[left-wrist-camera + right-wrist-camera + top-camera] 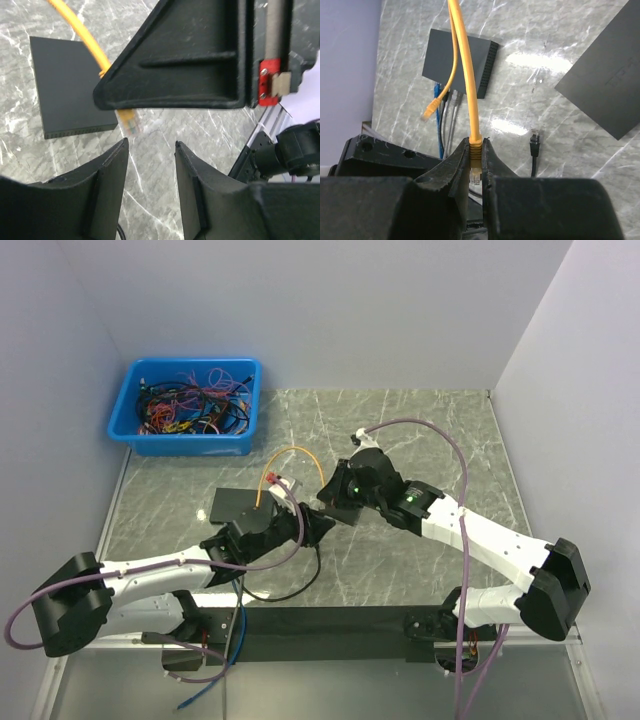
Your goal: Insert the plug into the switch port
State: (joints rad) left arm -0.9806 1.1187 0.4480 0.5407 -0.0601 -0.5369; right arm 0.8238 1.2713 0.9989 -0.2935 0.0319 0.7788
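Mid-table is crowded: the right tool (476,150), clamped on the plug (476,172), hangs just above the left tool (151,150), whose jaws stand apart, closing off its far side. The orange cable (292,448) arcs over the switch (238,505). Bare marble shows between switch and left tool. A bin (185,405) fills the far-left corner; a black cable (303,587) loops at the near edge. The table (440,430) lies open far right.
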